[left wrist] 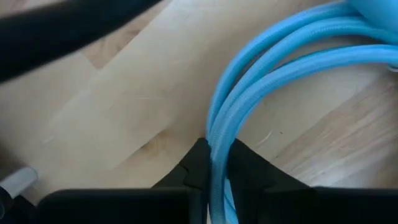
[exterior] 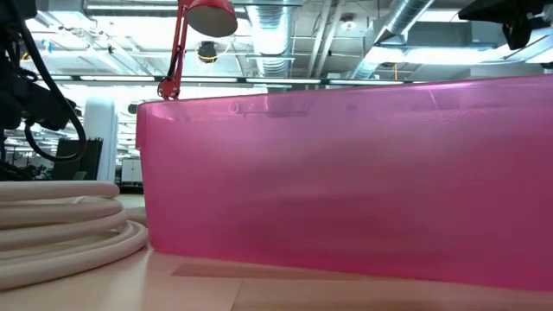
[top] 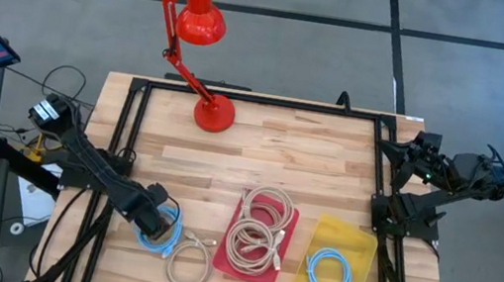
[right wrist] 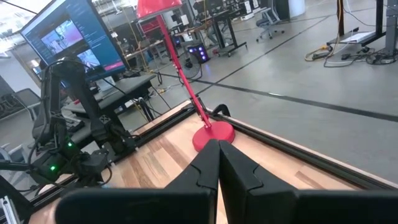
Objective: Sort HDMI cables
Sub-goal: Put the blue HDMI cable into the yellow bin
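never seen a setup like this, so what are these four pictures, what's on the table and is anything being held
It is a robot with two dark arms at a wooden table. One picture looks straight down, one looks level from the tabletop, and two come from cameras on the arms' wrists.

On the table stand a red desk lamp, a pink tray with beige cable coils, and a yellow tray with one light blue coil. Another beige coil lies loose on the wood.

The left gripper is closed on a second light blue coil, which lies on the table at the near left. The right gripper is shut and empty, parked up at the table's right edge.
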Controlling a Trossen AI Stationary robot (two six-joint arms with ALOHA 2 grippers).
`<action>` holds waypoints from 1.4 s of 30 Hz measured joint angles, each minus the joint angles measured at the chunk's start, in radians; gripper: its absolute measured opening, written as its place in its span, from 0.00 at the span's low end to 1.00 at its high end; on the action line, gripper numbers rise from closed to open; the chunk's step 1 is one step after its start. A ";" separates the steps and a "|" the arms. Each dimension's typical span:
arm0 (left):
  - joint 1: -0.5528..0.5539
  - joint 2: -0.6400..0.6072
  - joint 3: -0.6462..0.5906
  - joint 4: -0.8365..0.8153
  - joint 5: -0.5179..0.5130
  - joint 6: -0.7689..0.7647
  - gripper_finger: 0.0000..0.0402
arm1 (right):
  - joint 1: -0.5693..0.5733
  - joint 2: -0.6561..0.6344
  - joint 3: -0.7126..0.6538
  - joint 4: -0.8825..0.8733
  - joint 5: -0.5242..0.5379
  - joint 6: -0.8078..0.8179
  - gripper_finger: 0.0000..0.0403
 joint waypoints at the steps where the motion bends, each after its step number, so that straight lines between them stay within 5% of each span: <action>1: 0.000 -0.004 -0.001 0.000 0.000 0.000 0.09 | 0.000 0.000 0.000 0.000 0.000 0.000 0.00; 19: 0.010 -0.243 -0.001 -0.022 -0.015 -0.029 0.09 | 0.000 0.000 0.000 0.000 0.000 0.000 0.00; 25: 0.041 -0.289 0.035 -0.028 -0.177 -0.040 0.09 | 0.000 0.000 0.000 -0.001 -0.004 0.000 0.00; 37: 0.226 -0.195 0.289 -0.030 -0.303 0.301 0.09 | 0.000 0.000 0.000 -0.002 -0.009 0.000 0.00; 42: 0.314 -0.182 0.392 -0.016 -0.399 0.442 0.09 | 0.000 0.000 0.000 -0.001 -0.125 0.032 0.00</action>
